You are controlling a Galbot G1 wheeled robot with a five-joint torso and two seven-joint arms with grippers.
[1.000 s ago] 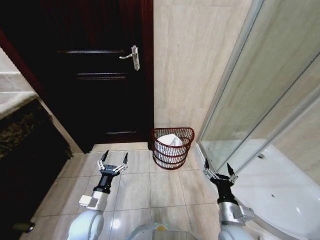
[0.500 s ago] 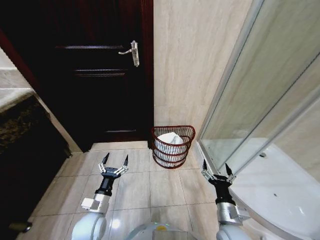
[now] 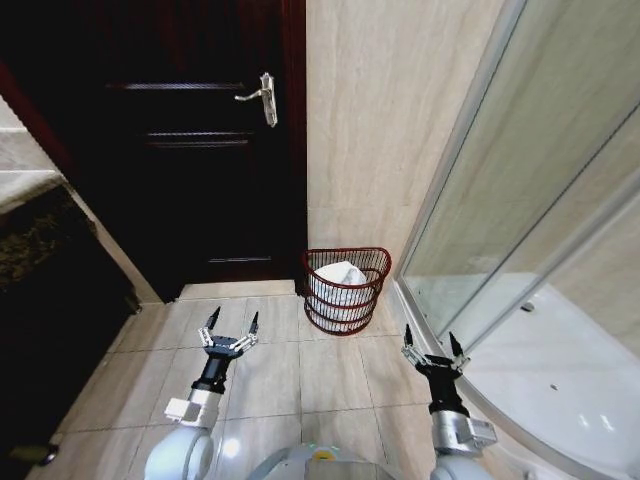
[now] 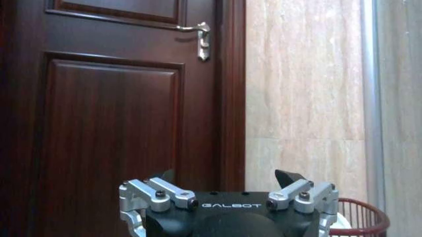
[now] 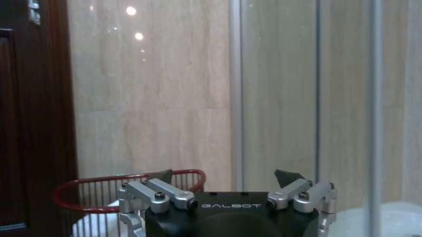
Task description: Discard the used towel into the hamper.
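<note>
Hamper (image 3: 346,290) sits on the floor at 12 o'clock from the robot, tucked into the corner where the tiled wall (image 3: 400,120) meets the shower enclosure glass (image 3: 540,200). White towel (image 3: 341,279) is inside it, bunched up, top peeking near rim height. Judging by that, the drop looks done.

Left gripper (image 3: 230,325) hovers low over the floor tiles (image 3: 300,370) at roughly 10 o'clock, fingers spread wide, nothing in them. Right gripper (image 3: 428,339) is at about 2 o'clock, also splayed open and empty, tips just beside the shower threshold. Both are well short of the hamper.

Risks from here:
- Right arm is the tight one. The glass and the curved shower tray (image 3: 560,390) lie right alongside it; any outward swing or base turn toward 3 o'clock likely clips the frame.
- Driving forward with arms extended puts the fingertips into the hamper's wire rim. It looks light and open-weave, so a nudge probably tips or skids it and dumps the towel.
- Open fingers could snag the weave if either arm dips in to check.
- Dark door (image 3: 190,140) at 11 o'clock, handle (image 3: 262,98) high. If it opens inward, it would sweep into the left arm.
- Glossy tiles: the base may slip on a sharp turn.
</note>
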